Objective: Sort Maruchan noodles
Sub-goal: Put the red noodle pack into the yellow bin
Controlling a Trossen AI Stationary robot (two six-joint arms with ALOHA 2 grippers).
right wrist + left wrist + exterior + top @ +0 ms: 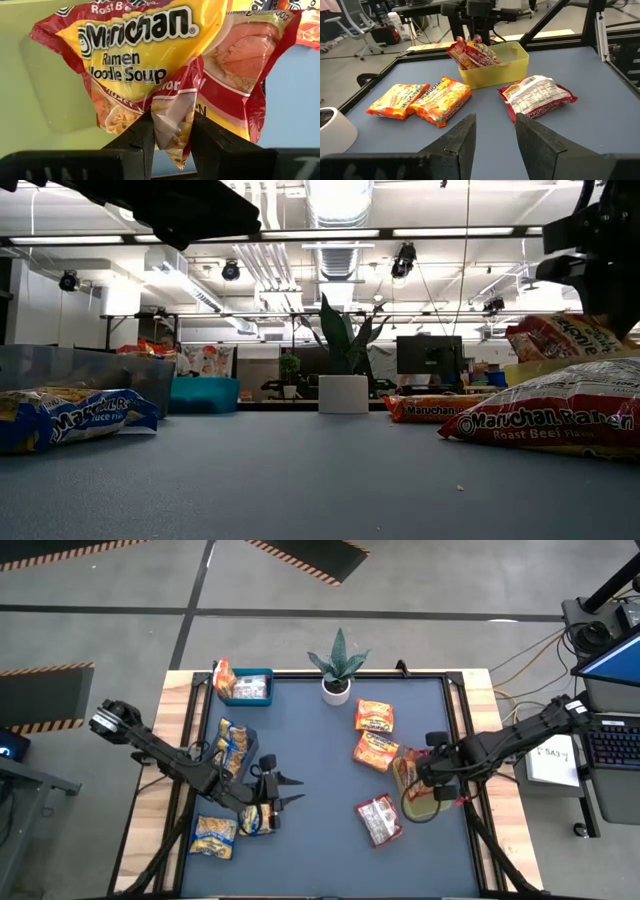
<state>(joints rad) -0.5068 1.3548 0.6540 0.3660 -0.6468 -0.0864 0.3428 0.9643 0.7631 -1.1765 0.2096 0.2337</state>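
Observation:
My right gripper [422, 776] is shut on an orange-red Maruchan noodle packet [150, 55] above the yellow-green bin [425, 802] at the table's right. My left gripper [292, 790] hovers open at the table's left with nothing between its fingers [465, 137]. Two orange packets [375, 716] [375, 751] lie flat near the plant. A red-and-white packet [378, 820] lies flat just left of the bin. Yellow-and-blue packets [235, 745] [215, 836] lie under and beside my left arm. My right gripper pinches a crumpled fold at the packet's edge [172, 120] between its two fingers. The fingers come from above, pointing steeply down. The packet hangs tilted below them, its lower part inside the bin [472, 55]; whether it rests on the bin's floor I cannot tell.
A blue bin [247, 688] with a packet in it stands at the far left corner. A small potted plant [338, 672] stands at the middle of the far edge. Free table shows in the middle and along the near edge [320, 860].

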